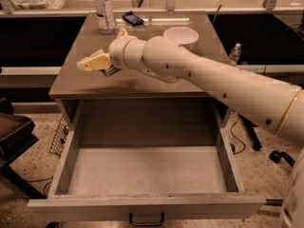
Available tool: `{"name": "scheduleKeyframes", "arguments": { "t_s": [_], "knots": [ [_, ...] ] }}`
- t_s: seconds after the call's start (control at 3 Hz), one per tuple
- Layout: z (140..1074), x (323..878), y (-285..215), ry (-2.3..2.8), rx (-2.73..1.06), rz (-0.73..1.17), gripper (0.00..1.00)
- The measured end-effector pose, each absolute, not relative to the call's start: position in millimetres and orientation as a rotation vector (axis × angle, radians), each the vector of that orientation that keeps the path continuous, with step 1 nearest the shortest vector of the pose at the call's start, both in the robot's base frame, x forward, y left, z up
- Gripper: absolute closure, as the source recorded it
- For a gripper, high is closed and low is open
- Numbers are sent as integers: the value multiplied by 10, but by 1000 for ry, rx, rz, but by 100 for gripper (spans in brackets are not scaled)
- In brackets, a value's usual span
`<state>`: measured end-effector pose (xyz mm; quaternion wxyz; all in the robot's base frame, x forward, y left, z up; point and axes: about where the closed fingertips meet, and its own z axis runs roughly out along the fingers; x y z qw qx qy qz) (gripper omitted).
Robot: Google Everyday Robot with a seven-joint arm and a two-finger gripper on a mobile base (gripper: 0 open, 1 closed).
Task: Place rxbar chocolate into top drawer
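Observation:
My gripper point(91, 62) hangs low over the left part of the cabinet top, with the cream arm reaching in from the right. A small dark piece of the rxbar chocolate point(112, 71) shows right under the gripper's wrist, lying on the tabletop; the rest of it is hidden by the gripper. The top drawer point(71, 151) is pulled wide open below the tabletop. Its pale interior holds nothing, and its dark handle point(146, 219) sits at the bottom edge.
A water bottle point(104, 9), a dark bluish bar wrapper point(132, 18) and a white bowl point(181, 35) stand at the back of the tabletop point(90, 87). A dark chair point(12, 137) is at the left. Cables and a chair base point(280, 156) lie on the floor to the right.

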<state>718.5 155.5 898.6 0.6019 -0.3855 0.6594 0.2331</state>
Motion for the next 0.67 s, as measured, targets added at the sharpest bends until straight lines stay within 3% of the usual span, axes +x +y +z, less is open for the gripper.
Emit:
{"name": "scheduleKeyframes", "arguments": {
  "t_s": [0.67],
  "knots": [
    [8703,7269,1560,1610,-948,503,0]
  ]
}}
